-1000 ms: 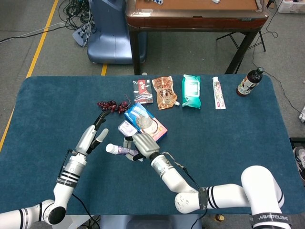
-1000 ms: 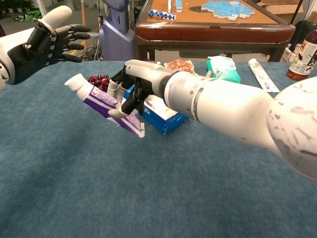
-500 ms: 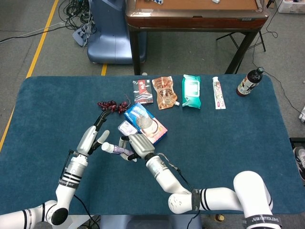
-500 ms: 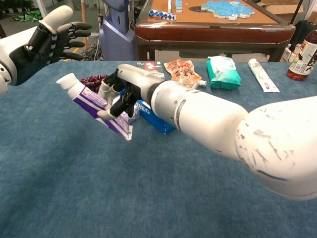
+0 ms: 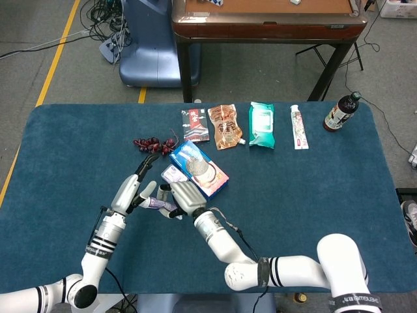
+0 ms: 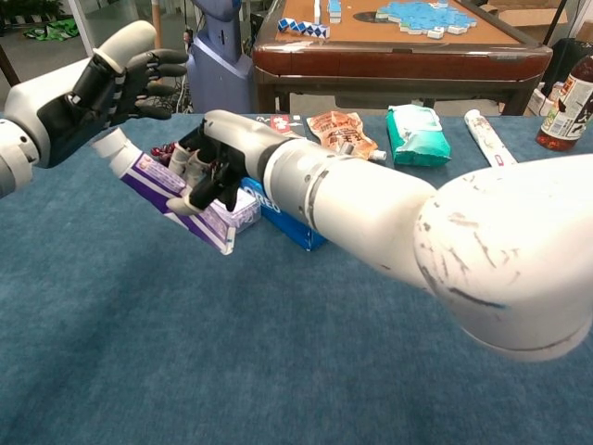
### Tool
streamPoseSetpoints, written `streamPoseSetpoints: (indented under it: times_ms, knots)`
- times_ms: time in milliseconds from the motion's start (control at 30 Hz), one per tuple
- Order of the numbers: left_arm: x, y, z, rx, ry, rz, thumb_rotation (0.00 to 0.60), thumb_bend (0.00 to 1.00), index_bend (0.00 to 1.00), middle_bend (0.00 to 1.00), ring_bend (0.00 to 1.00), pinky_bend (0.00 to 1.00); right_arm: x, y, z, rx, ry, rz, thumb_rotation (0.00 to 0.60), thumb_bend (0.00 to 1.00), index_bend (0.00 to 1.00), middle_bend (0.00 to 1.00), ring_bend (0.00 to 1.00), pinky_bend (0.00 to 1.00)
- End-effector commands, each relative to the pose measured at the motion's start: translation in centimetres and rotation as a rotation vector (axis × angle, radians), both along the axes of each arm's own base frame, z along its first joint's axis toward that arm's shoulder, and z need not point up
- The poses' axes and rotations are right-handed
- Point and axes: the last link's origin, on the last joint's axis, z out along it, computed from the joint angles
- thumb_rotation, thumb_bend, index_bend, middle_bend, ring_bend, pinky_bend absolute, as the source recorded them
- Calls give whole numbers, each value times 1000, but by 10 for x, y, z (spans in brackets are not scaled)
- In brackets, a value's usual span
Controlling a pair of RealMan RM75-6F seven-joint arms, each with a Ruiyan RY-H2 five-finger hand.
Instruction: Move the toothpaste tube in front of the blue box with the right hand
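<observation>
A purple and white toothpaste tube (image 6: 165, 185) with a white cap hangs above the blue cloth, gripped near its flat end by my right hand (image 6: 215, 159). In the head view the tube (image 5: 155, 203) lies between my right hand (image 5: 183, 196) and my left hand (image 5: 134, 188), left of and nearer to me than the blue box (image 5: 199, 169). The blue box (image 6: 289, 221) lies flat just behind my right hand. My left hand (image 6: 104, 85) hovers with fingers spread right above the tube's cap and holds nothing.
A small purple and white box (image 5: 173, 174) lies against the blue box. A dark red bunch (image 5: 152, 144), three pouches (image 5: 225, 126), a white tube (image 5: 298, 127) and a brown bottle (image 5: 341, 112) line the far edge. A wooden table (image 5: 267, 23) stands behind.
My right hand has carried the toothpaste tube to the left, toward my left hand. My left hand has moved in closer, and its fingers now reach over the cap.
</observation>
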Motion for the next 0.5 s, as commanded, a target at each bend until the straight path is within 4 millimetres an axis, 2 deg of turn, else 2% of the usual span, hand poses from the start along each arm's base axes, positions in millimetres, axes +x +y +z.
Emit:
streamPoseSetpoints:
  times_ms: [33,500]
  knots:
    - [0,0,-1,2,3,-3,0,146,0,0,0,76,2,0,0,-1,-2,-1,600,885,879,779,732,585]
    - [0,0,-8,-12,-4,-2,0,145,0,0,0,76,12,-1,-3,-1,-14,-14,600,890,884,782,736,585]
